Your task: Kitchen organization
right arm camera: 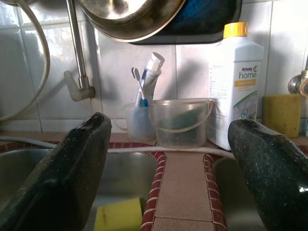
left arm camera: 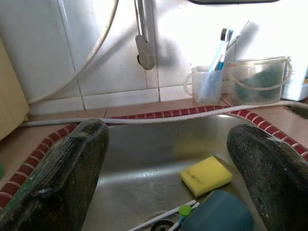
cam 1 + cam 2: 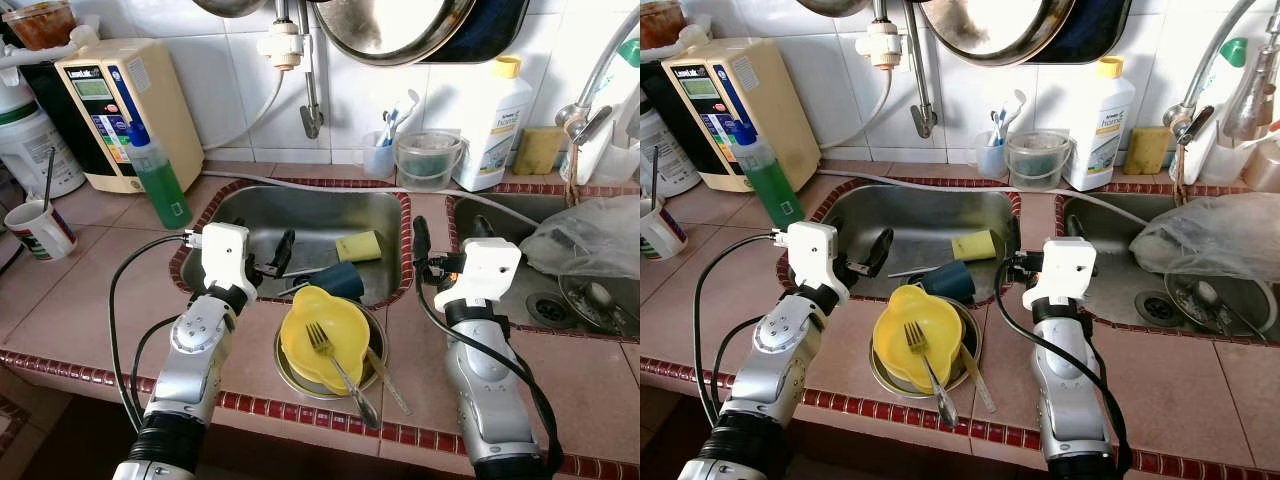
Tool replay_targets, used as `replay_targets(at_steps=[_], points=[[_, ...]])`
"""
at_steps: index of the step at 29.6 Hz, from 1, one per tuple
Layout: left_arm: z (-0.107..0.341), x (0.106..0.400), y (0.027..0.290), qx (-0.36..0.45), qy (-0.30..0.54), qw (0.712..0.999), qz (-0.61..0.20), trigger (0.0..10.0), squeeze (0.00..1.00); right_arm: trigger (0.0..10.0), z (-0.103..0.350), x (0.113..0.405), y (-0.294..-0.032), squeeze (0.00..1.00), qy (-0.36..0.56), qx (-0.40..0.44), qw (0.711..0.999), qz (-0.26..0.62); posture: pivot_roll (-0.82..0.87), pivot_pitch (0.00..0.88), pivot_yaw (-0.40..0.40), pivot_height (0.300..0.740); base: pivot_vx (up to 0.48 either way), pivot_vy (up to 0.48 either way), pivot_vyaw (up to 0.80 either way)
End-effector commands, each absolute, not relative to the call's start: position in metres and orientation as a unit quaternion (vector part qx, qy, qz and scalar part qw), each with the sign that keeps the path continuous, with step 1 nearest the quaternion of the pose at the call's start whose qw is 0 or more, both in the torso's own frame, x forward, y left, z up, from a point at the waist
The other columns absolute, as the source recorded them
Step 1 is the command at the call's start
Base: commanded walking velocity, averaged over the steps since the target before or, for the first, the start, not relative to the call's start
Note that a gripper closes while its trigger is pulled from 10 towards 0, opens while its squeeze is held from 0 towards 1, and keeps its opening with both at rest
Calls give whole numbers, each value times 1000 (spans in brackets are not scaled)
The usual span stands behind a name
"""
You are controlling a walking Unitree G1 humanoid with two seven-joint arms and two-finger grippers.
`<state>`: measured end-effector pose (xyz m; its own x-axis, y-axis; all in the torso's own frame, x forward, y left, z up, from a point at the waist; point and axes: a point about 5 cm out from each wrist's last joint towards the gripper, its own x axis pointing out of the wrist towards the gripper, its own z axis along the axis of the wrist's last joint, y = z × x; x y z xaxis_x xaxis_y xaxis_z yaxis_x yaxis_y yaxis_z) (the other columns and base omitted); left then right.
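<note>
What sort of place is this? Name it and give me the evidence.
A home kitchen, at the washing-up counter. A steel double sink is set into a tiled counter with a yellow sponge in its basin, a yellow bowl with a fork sits at the front edge, and a detergent bottle stands against the tiled wall.

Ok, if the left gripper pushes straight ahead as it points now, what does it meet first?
Probably the tiled wall behind the sink; depth is unclear. The left gripper is open.

Head views down over sink
</note>
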<state>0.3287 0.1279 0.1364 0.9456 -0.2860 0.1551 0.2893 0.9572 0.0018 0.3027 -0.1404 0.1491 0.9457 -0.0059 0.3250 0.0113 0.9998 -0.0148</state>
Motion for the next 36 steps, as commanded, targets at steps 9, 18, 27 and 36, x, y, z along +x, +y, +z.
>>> replay_targets(at_steps=[9, 18, 27, 36], points=[[148, 336, 139, -26, -80, 990, -113, 10000, 0, 10000, 148, 314, -125, 0, -155, 7, 987, 33, -55, 5, 68, 740, 0, 0, 0], [146, 337, 150, -1, -82, 994, -67, 10000, 0, 10000, 153, 323, -116, 0, -158, 13, 986, 55, -23, 0, 14, 740, 0, 0, 0], [143, 336, 141, -10, -82, 994, -72, 10000, 0, 10000, 152, 325, -116, 0, -158, 9, 985, 64, -50, 4, 34, 740, 0, 0, 0], [136, 326, 137, -9, -86, 993, -82, 10000, 0, 10000, 148, 321, -119, 0, -157, 2, 986, 58, -58, 1, 40, 740, 0, 0, 0]])
